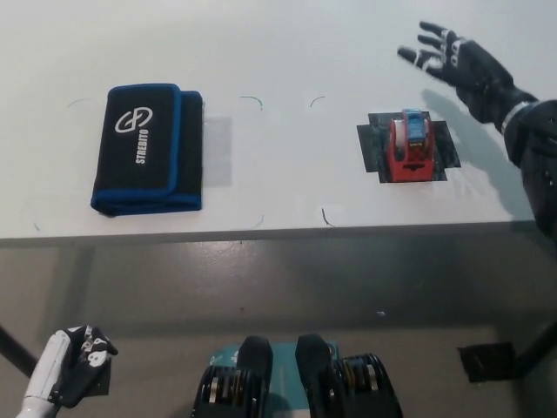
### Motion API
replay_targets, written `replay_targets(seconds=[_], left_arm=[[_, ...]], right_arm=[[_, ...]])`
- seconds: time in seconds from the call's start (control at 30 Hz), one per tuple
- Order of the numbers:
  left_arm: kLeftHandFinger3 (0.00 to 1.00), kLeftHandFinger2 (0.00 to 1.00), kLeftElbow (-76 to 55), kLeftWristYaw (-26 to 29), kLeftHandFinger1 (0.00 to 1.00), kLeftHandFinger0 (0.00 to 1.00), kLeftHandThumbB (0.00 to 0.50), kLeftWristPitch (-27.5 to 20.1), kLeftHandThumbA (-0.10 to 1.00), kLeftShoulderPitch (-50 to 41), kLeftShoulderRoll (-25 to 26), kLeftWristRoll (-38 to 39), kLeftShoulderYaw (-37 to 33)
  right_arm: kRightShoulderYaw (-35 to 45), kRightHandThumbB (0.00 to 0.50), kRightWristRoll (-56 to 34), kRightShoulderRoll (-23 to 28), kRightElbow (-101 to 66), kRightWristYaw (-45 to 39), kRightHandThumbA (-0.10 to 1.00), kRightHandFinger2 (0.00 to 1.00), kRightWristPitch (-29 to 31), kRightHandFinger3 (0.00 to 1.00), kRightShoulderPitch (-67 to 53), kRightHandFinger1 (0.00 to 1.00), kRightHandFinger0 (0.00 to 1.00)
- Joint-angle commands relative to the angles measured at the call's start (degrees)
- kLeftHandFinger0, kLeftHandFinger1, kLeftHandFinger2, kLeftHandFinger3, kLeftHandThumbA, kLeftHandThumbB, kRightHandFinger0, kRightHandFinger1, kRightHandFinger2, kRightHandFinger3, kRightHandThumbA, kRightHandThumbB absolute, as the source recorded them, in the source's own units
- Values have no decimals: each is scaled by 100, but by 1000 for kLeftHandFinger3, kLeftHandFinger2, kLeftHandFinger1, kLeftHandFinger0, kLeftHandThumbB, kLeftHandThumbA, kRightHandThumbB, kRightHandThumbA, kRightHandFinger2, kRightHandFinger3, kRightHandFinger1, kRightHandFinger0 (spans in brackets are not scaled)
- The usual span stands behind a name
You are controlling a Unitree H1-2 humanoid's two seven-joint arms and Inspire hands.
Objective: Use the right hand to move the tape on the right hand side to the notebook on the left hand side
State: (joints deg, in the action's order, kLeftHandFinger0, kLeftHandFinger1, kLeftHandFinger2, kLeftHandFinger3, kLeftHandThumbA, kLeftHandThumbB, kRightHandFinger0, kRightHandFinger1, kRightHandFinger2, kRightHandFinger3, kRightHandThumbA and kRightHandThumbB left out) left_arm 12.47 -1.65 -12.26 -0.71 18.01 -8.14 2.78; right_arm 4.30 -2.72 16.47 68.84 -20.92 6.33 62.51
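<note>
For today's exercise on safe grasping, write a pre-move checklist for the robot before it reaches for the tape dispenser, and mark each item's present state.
1. Black right hand open, holding nothing: ok.
2. Red tape dispenser with blue top unobstructed on its black mat: ok.
3. Right hand positioned over the dispenser: not ok, it hovers beyond it, to the right.
4. Black, blue-edged notebook case lying flat on the white table, top bare: ok.
5. White left hand low, off the table: ok.

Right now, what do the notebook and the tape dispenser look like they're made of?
Notebook: looks like black woven fabric with blue piping and a white printed logo; matte, soft rounded edges, more like a cloth cover than paper.
Tape dispenser: looks like moulded red plastic, slightly glossy, with a blue part on top; it sits on a dark mat, material unclear.
</note>
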Motion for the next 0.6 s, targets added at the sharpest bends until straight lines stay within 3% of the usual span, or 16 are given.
replay_targets(seconds=[0.0,0.1,0.17,0.27,0.33,0.4,0.43,0.5,0.57], left_arm=[[275,130,-151,65,9,30,189,-92,410,74,22,-24,42],[271,129,-135,67,10,39,191,-112,407,115,21,-9,53],[259,119,-122,97,3,31,183,-168,407,131,24,-65,41],[257,120,-120,78,2,34,185,-160,417,163,29,-33,52],[255,134,-143,41,9,36,176,-115,380,172,23,35,66],[249,120,-117,35,0,24,175,-159,364,174,14,80,79],[259,125,-100,68,0,19,178,-159,402,172,28,-1,65],[270,117,-91,84,0,7,176,-194,412,162,13,6,73],[275,115,-83,79,0,1,177,-215,408,160,17,19,79]], right_arm=[[152,436,-211,43,114,77,909,1000,197,1000,41,1000,1000],[219,450,-258,-8,249,66,889,1000,288,1000,-5,1000,1000],[202,409,-223,-49,338,24,943,1000,438,1000,-117,1000,1000],[307,429,-313,-155,503,99,925,1000,467,1000,-237,1000,1000],[350,380,-343,-207,465,64,927,1000,494,1000,-334,1000,1000],[397,366,-374,-235,458,9,927,1000,530,1000,-379,1000,1000],[486,409,-458,-293,520,-34,922,1000,526,1000,-443,1000,1000],[535,447,-494,-334,539,-60,931,1000,510,1000,-468,1000,1000],[562,400,-531,-389,579,-115,961,1000,522,1000,-514,1000,1000]])
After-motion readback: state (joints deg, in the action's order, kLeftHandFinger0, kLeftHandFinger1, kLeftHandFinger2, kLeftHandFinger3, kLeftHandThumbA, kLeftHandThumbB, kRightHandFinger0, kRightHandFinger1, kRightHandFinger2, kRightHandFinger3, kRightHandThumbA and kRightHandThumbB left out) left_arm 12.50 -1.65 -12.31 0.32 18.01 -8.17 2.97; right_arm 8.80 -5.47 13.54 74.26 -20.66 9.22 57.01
